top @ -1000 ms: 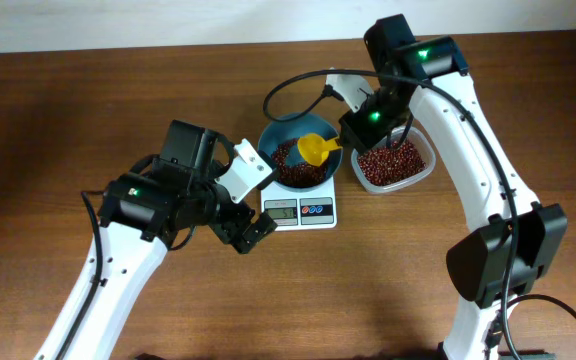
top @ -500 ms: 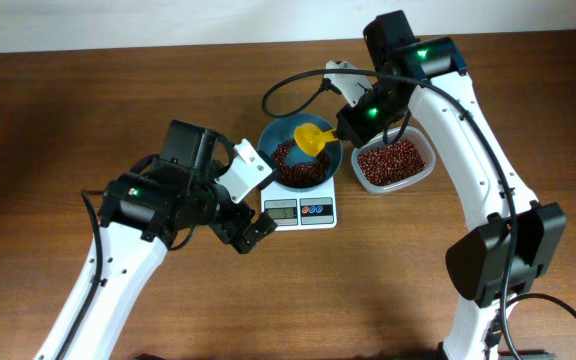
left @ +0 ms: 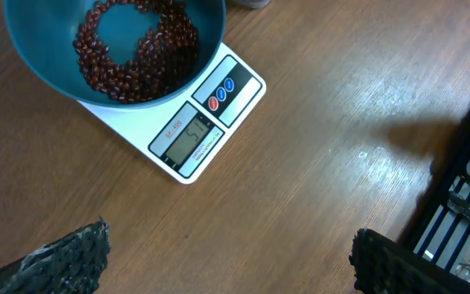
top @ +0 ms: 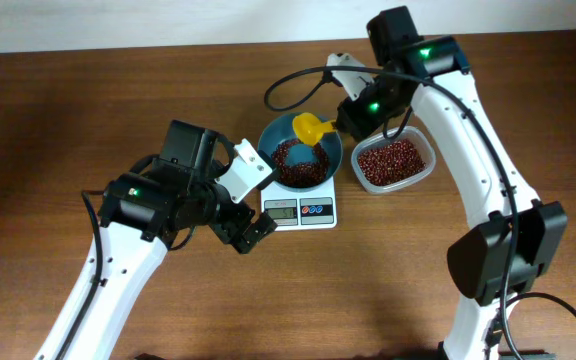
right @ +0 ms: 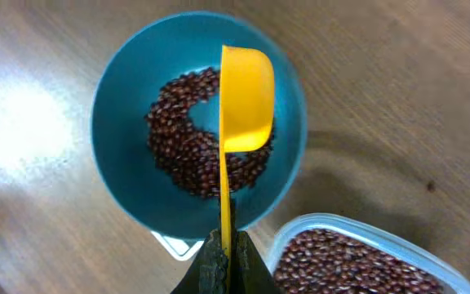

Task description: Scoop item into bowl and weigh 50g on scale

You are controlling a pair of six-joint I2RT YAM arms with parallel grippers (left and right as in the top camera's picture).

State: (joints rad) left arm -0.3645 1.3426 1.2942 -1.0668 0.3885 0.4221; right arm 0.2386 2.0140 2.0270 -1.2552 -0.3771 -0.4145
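Two arms were over the bench (top: 58, 110), and only your right one was working. Your right gripper (right: 225, 263) had its fingers pinched tight on the thin handle of the yellow scoop (right: 246, 94). The scoop hung above the teal bowl (right: 117, 90) at the centre of the right wrist view, turned on its side with no beans visible in it. The beans (right: 178, 159) lay as a loose ring on the bowl's floor, and more filled the clear container (right: 288, 238) at the lower right of that view. The bowl sat on the white scale (left: 239, 98), upper left in the left wrist view. Its display showed digits, but they were too slanted and small for me to read with confidence. Your left gripper (left: 227, 261) hung near the scale, to its lower left in the overhead view, fingers spread wide and holding nothing. I judged you were at the dosing step, with a scoopful tipped out and the weight to be checked. The next move called for a reading first: if short, dip the scoop into the container for only a few beans; if over, lift some out. Either way, the scoop had to keep off the bowl's rim, or the scale would be disturbed.
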